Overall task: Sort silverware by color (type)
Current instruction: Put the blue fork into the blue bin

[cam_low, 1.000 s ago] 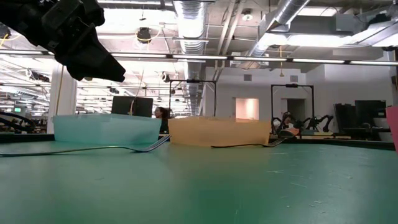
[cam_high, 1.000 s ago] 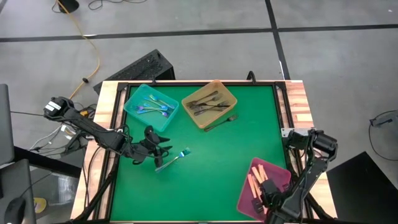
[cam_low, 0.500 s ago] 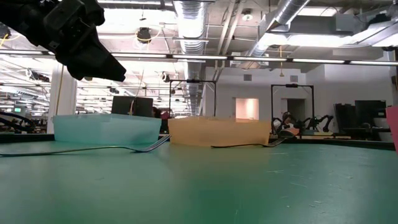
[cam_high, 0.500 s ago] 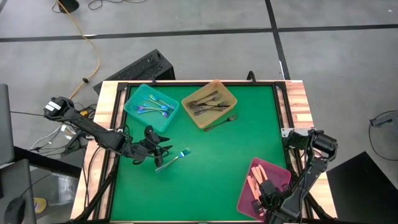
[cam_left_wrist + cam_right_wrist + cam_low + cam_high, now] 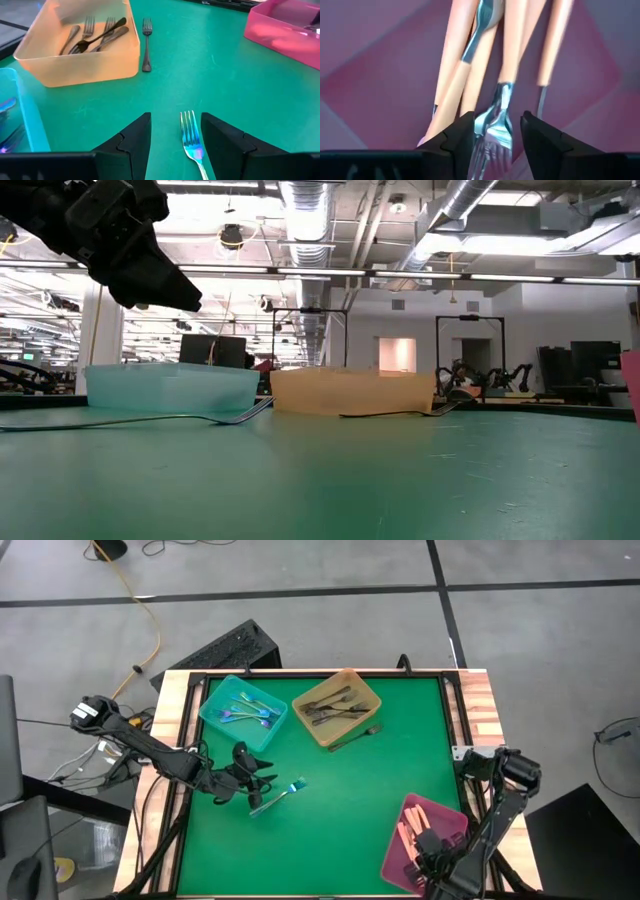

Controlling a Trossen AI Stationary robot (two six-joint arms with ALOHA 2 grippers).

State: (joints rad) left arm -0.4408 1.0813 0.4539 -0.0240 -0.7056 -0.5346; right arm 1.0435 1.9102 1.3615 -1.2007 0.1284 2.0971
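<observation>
1. Green counter [image 5: 380,780] carries three plastic trays: teal tray [image 5: 214,716] far left, amber tray [image 5: 365,685] far centre, pink tray [image 5: 455,820] near right.
2. Left pincer [image 5: 262,785] sits over the left-centre of the counter, near side of the teal tray; low view shows it raised off the surface.
3. Its fingers [image 5: 131,140] stand apart with a narrow gap, holding nothing; iridescent blue fork [image 5: 191,142] lies flat on the green between them, tines pointing away from the pincer.
4. High view: that blue fork [image 5: 284,791] rests just right of the left pincer, well apart from every tray.
5. Teal tray holds several blue/teal utensils [image 5: 248,712].
6. Amber tray holds dark grey forks [image 5: 95,37], loosely piled.
7. One dark grey fork [image 5: 146,44] lies on the counter just beside the amber tray, outside it on the near-right side.
8. Right pincer [image 5: 432,845] is down in the pink tray at the near right corner.
9. Its fingers [image 5: 457,137] are parted, gripping nothing; cream-handled utensils [image 5: 455,55] lie in the tray just ahead, one fork head between the fingertips.
10. Whether that fork head touches the fingers I cannot tell.
</observation>
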